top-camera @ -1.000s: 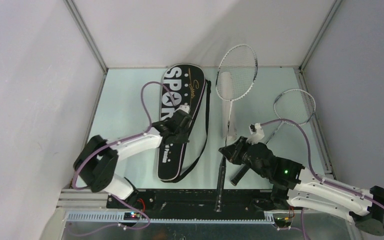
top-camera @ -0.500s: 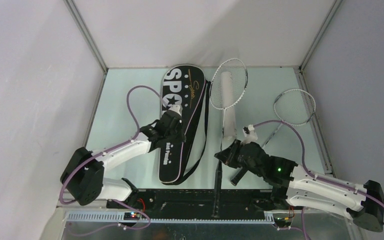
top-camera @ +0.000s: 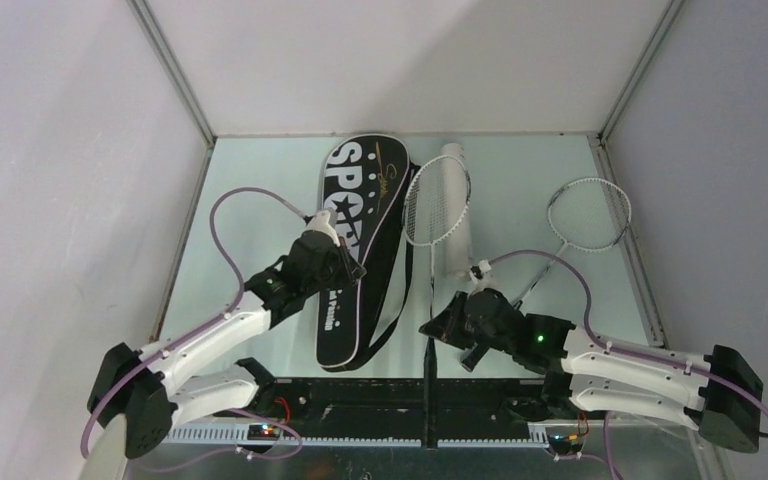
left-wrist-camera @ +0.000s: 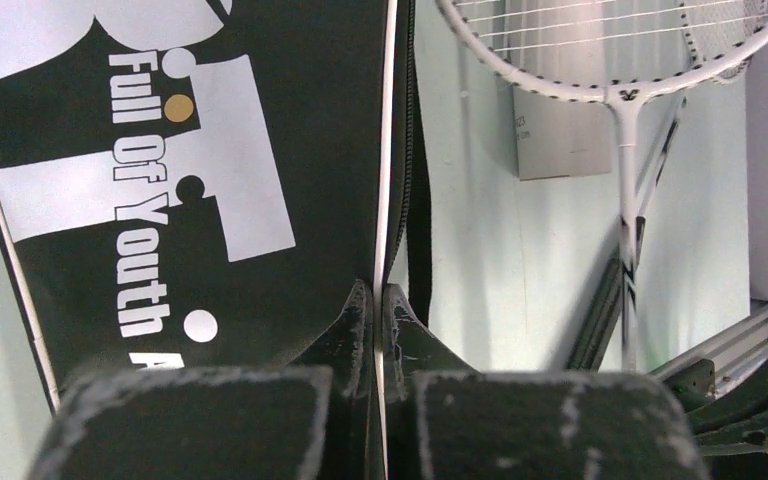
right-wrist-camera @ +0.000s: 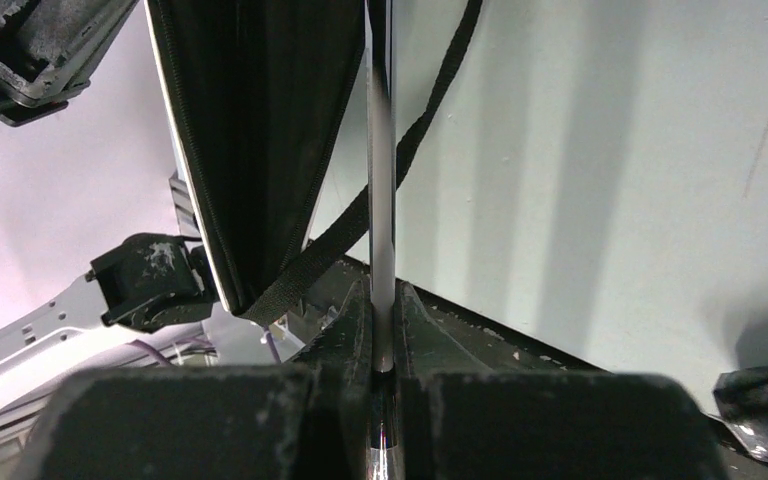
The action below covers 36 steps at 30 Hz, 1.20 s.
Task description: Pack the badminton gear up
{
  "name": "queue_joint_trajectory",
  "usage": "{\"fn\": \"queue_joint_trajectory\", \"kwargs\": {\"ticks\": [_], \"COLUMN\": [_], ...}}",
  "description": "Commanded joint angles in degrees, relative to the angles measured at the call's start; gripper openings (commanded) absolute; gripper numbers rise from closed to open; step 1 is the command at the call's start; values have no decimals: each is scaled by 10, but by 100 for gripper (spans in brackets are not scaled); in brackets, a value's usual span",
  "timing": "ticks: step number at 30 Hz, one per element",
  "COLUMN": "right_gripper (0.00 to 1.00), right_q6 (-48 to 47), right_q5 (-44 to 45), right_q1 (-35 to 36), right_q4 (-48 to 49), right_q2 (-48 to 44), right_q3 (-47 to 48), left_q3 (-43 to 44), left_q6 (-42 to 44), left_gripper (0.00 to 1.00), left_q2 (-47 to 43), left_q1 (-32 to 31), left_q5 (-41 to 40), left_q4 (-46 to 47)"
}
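the bag (top-camera: 360,170) lies lengthwise on the table (top-camera: 250,200), left of the middle, with its wide end at the far edge and its narrow end toward the near edge. the left gripper (left-wrist-camera: 378,305) sits at the bag's right edge, about halfway along, jaws pressed together on the white piping there. a strap (top-camera: 397,300) loops off that same side. the right gripper (right-wrist-camera: 382,300) is just right of the bag by the near edge, jaws pinching the thin shaft of a racket (top-camera: 436,205). that racket's head overlaps the tube (top-camera: 454,157) beside the bag's wide end, and its black handle reaches past the near edge between the arm bases. the second racket (top-camera: 588,213) lies apart, head by the right edge, handle slanting under the right arm.
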Motion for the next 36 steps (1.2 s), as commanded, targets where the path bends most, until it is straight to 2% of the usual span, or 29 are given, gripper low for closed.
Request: {"fn": "queue_joint_trajectory", "kwargs": {"ticks": [1,8,22,29,36], "right_gripper": [0,0,0,0,0], "right_q6": [8,3,-5,-20,-34], "right_q5": [-30,-74,-192,-219,-245], "right_q1": [3,14,27,16,-19], "right_q4": [65,92,128,191,267], "right_q2": [13,31,19,60,128], "right_q3": [5,5,-11,-1,4], "left_q3": [-4,-16,-44,-29,-53], "left_q6": [-23,-26,30,59,54], "left_gripper": [0,0,0,0,0], "left_q2": [-27,-40,-51,-37,-60], "left_q1": [2,2,2,2,2], "left_q5": [-1,9,36,79,108], "left_q4": [40,52,83,60,65]}}
